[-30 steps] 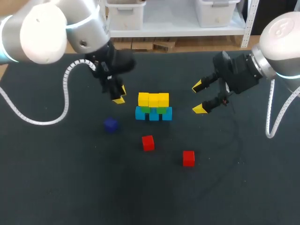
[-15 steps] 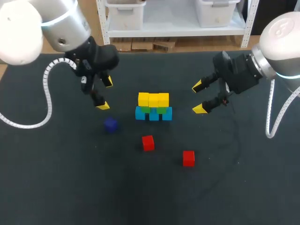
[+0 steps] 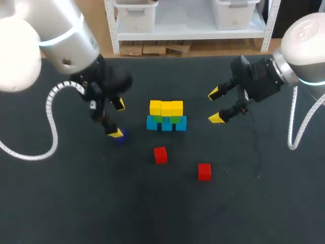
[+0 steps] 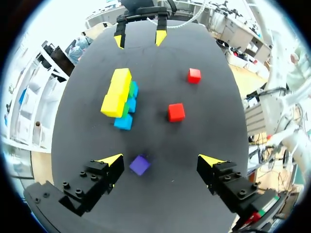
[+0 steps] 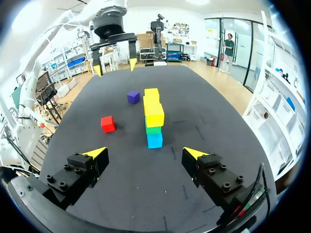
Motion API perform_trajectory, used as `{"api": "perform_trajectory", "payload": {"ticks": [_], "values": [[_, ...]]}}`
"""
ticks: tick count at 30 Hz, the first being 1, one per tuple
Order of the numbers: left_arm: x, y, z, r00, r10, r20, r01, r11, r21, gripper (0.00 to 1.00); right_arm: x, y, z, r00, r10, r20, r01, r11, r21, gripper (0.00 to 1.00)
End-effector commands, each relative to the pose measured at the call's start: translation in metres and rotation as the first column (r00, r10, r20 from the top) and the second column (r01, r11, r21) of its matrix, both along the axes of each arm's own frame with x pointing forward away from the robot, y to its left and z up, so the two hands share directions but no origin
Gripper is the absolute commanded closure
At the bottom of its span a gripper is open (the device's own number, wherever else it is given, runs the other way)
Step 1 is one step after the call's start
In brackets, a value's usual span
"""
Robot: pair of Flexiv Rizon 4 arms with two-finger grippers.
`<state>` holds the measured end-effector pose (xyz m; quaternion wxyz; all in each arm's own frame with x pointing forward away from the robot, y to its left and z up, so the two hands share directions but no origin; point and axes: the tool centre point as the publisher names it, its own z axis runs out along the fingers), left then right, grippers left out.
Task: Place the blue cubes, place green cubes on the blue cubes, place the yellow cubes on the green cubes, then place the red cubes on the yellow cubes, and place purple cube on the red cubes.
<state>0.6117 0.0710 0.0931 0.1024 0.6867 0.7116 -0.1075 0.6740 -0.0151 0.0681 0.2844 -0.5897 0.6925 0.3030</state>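
Up in the head view, the left gripper [image 3: 118, 119] hangs wide open over the purple cube [image 3: 121, 139], which peeks out under one tip. Beside it stands the pile: yellow cubes [image 3: 166, 108] on green cubes [image 3: 165, 119] on blue cubes [image 3: 166, 124]. Two red cubes [image 3: 160, 155] lie apart in front of the pile. The right gripper [image 3: 215, 105] hangs spread open on the pile's other side, holding nothing. Next, the left wrist view shows the purple cube on the table [image 4: 160, 194] between the open fingers, touching neither. Last, the right wrist view shows the pile ahead of its open fingers.
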Motion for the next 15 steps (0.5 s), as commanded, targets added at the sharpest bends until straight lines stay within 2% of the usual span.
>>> {"api": "perform_trajectory", "payload": {"ticks": [1, 6, 15], "values": [[-0.016, -0.01, -0.006, 0.997, 0.05, 0.058, -0.049, 0.999, -0.015, 0.0, 0.0, 0.0, 0.0, 1.0, 0.001, 0.001, -0.001, 1.0, 0.002, 0.0], [-0.03, -0.027, -0.01, 0.993, 0.098, 0.066, -0.096, 0.995, -0.028, 0.0, 0.0, 0.0, 0.0, 1.0, 0.001, 0.001, -0.001, 1.0, 0.002, 0.0], [-0.044, -0.06, -0.028, 0.992, 0.102, 0.08, -0.101, 0.995, -0.022, 0.0, 0.0, 0.0, 0.0, 1.0, 0.001, 0.001, -0.001, 1.0, 0.002, 0.0]]}}
